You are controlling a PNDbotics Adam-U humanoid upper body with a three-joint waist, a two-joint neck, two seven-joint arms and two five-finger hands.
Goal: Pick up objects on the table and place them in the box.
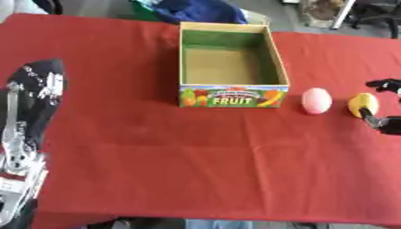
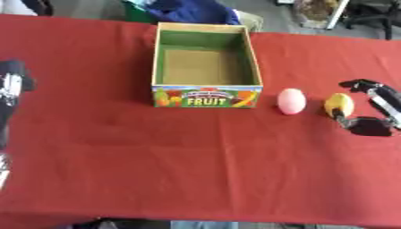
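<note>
Nearest of all, the robot's left arm (image 1: 23, 138) rises along the left edge, black with silver parts, and from where I stand its hand cannot be made out, so I cannot tell how its fingers are set. The table (image 1: 196, 170) is draped in a red cloth, and the whole near stretch of it is plain red. Further in, towards the right edge, the right hand (image 2: 374, 112) comes in from the side, black with a silver link showing; its fingers are spread wide, one reaching out on the far side of a yellow fruit (image 2: 339, 104) and the thumb curving in on the near side, its tip at or almost at the fruit's near end. I cannot tell whether it truly touches; the fruit is not clasped and sits on the cloth between them. Just to the left of it lies a pink round fruit (image 2: 291, 101), a little apart from the yellow one and free of the hand. Left again, and a bit farther back, stands the box (image 2: 205, 96), an open cardboard tray with green inner walls, a brown floor with nothing in it, and a printed near face reading FRUIT among pictures of produce. The pink fruit lies close beside the box's near right corner, not touching it. Beyond the table's far edge lies a heap of blue cloth (image 2: 192, 11).
</note>
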